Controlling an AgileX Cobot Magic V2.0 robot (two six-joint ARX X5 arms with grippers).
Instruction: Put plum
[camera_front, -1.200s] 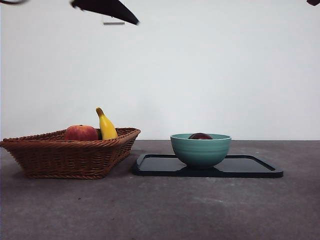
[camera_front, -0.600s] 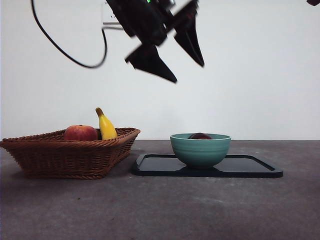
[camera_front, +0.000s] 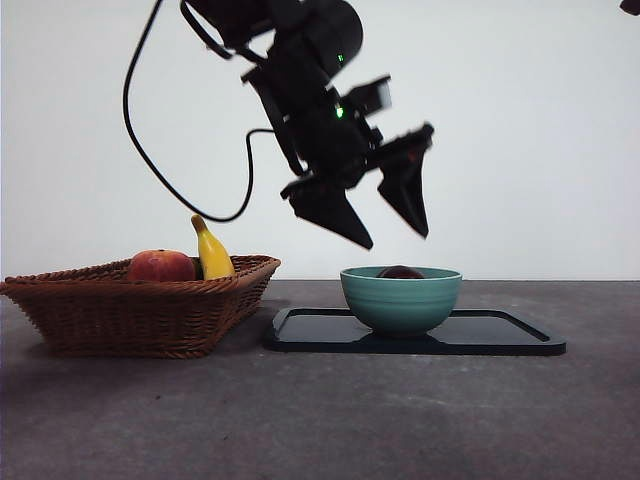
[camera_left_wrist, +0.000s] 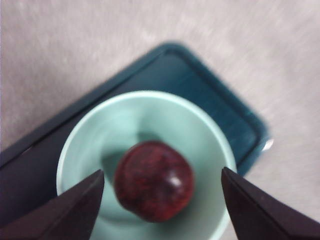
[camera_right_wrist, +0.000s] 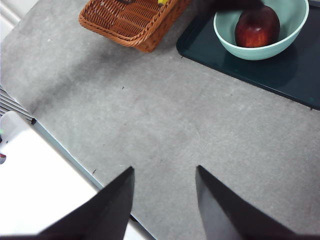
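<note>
The dark maroon plum (camera_left_wrist: 154, 181) lies inside a teal bowl (camera_front: 401, 299) that stands on a dark tray (camera_front: 500, 335). In the front view only its top (camera_front: 400, 272) shows above the bowl's rim. My left gripper (camera_front: 395, 237) hangs open just above the bowl, tilted, its jaws spread wide to either side of the plum in the left wrist view and holding nothing. My right gripper (camera_right_wrist: 165, 172) is open high over bare table, well away from the bowl (camera_right_wrist: 260, 30) and the plum (camera_right_wrist: 257, 26) in it.
A wicker basket (camera_front: 140, 305) stands left of the tray, holding a red-orange fruit (camera_front: 162, 265) and a yellow banana (camera_front: 212, 250). The left arm's cable (camera_front: 160, 170) loops down above the basket. The table's edge (camera_right_wrist: 65, 155) shows in the right wrist view.
The left arm has come in from the top of the front view and swung down and to the right, its open gripper now just above the bowl. Bowl, plum and basket have not moved.
</note>
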